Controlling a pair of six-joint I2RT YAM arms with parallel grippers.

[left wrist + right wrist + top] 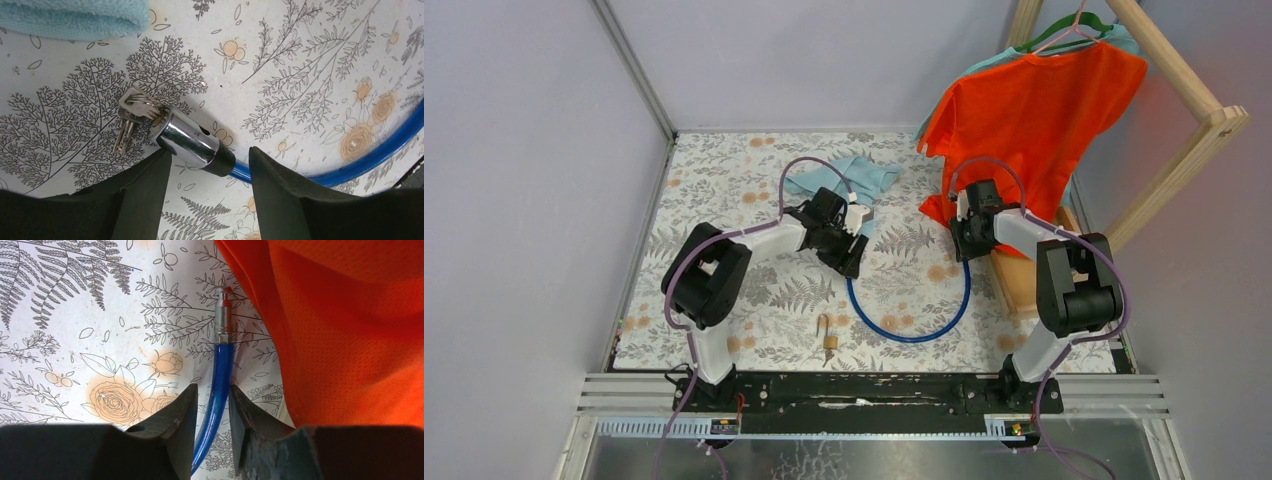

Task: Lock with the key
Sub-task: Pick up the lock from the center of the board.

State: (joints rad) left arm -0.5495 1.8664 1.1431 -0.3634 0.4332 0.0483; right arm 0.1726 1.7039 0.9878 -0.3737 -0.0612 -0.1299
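Note:
A blue cable lock [924, 335] lies curved on the floral mat. Its chrome lock head [190, 142] lies with a small key bunch [131, 117] at its end, one key in the cylinder. My left gripper [210, 150] is open just above and near the lock head, touching nothing. In the top view it [849, 250] hides the head and the keys. The cable's metal pin end [223, 315] lies beside the orange shirt. My right gripper [212, 388] straddles the blue cable [215, 390] just behind the pin, jaws narrow with a small gap on the left side.
A brass padlock [828, 340] lies near the front edge. A teal cloth [844, 178] lies at the back behind the left gripper. An orange shirt [1024, 120] hangs from a wooden rack [1184, 90] at the right, its hem on the mat by the right gripper [969, 240].

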